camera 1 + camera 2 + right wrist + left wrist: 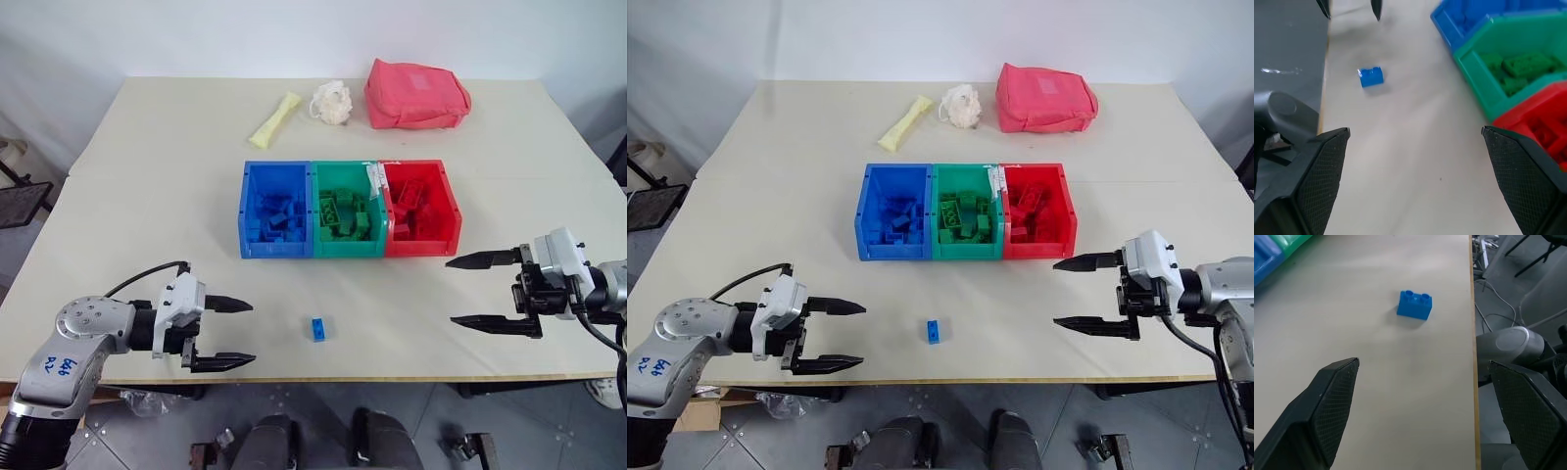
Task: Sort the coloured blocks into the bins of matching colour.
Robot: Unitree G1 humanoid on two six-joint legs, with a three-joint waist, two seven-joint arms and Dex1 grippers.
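One small blue block (317,329) lies alone on the table near the front edge, in front of the green bin; it also appears as the blue block (1415,305) and the blue block (1371,77) in the wrist views. The joined bins stand mid-table: blue bin (275,210), green bin (345,209) and red bin (421,207), each holding several bricks of its own colour. My left gripper (230,333) is open and empty, left of the block, pointing toward it. My right gripper (468,291) is open and empty, right of the block, in front of the red bin.
A pink fabric pouch (415,94), a white fluffy ball (332,102) and a pale yellow tube (276,118) lie at the back of the table. The table's front edge (392,378) runs just in front of both grippers. Bare tabletop (147,196) lies left of the bins.
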